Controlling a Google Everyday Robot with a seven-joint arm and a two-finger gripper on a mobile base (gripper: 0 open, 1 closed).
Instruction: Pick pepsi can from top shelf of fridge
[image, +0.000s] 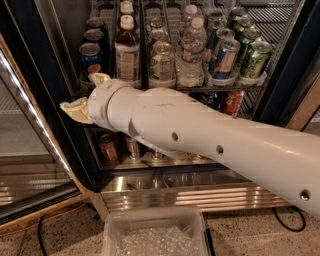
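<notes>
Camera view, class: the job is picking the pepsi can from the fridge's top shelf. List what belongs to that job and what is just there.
Belongs: pepsi can; top shelf; fridge; end effector, open, at the shelf's left front, just below that can.
Just there: water bottles; green cans; lower-rack cans; clear bin on the floor.

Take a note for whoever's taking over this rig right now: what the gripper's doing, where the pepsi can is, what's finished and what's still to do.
Gripper: jaws open and empty, at the left front of the fridge, just below the front pepsi can, not around it.
Pepsi can: upright at the front of the leftmost lane of the top shelf, with two more dark cans lined up behind it.
Done: fridge is open and the gripper is at the correct lane.
Left: raise the jaws to the can's height, bring them around it, shut, and draw it out over the front rail.
</notes>
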